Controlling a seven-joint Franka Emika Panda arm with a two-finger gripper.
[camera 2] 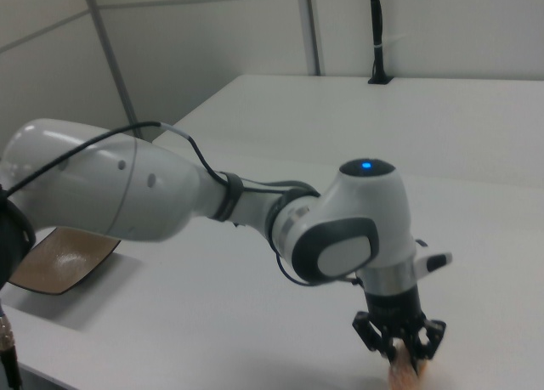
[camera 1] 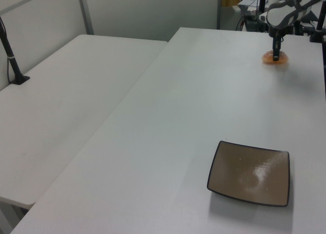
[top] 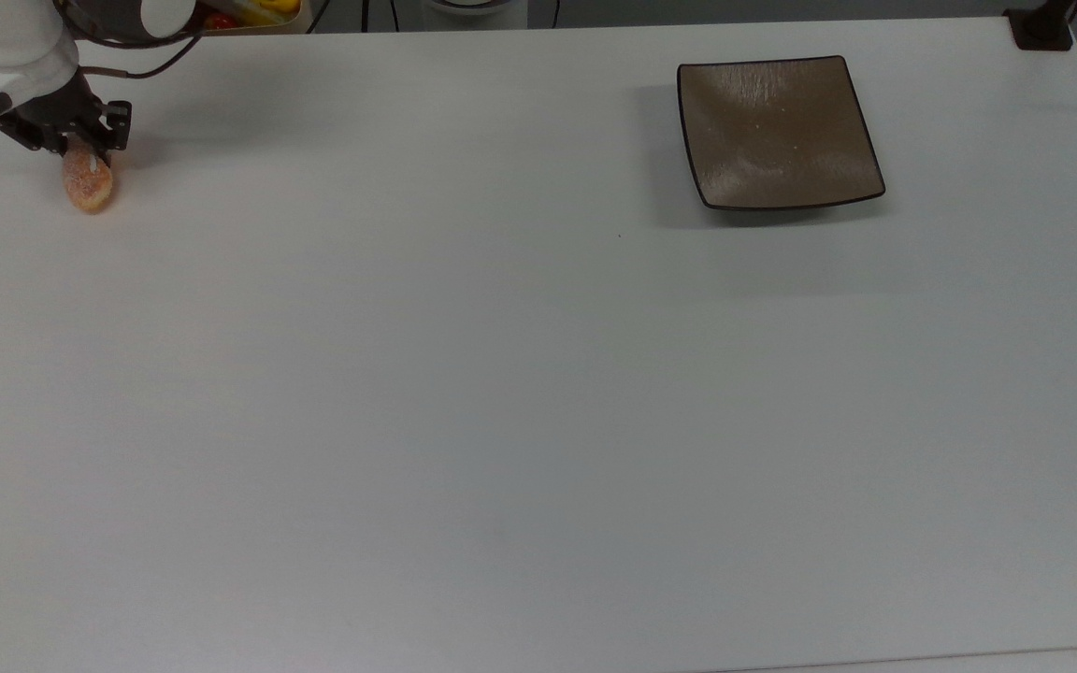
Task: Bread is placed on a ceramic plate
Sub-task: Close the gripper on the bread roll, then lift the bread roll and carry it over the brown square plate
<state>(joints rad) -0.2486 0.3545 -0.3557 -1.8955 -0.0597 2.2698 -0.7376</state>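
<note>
Bread [top: 90, 189] was at the far left of the top view, near the upper-left corner of the white tabletop [top: 501, 374]. You saw the hand [top: 80, 150] directly over its upper end, with the black fingers [top: 113, 131] drawn in close on either side of the roll. The fingers were closed against the bread, so the hand had hold of it. You could not tell from the top view whether the roll was touching the tabletop or raised just off it.

In the left view, the hand [camera 1: 276, 54] pointed straight down at the far end of the tabletop [camera 1: 178, 132], and the bread [camera 1: 270, 58] showed as an orange patch on both sides of the fingertips. In the right view, the hand [camera 2: 399, 349] hung below the white wrist, and the bread [camera 2: 403, 378] sat between the fingers [camera 2: 371, 334] at the bottom edge of the frame.

Ceramic plate [top: 777, 131] lay flat on the tabletop, toward the upper right of the top view and well apart from the bread. You saw nothing on its glossy brown surface. In the left view, the plate [camera 1: 250, 173] was nearest the camera, at the lower right. In the right view, part of the plate [camera 2: 59, 258] was visible at the left, behind the arm [camera 2: 153, 195].

A second white table [camera 1: 66, 91] stood to the left view's left of the tabletop.
</note>
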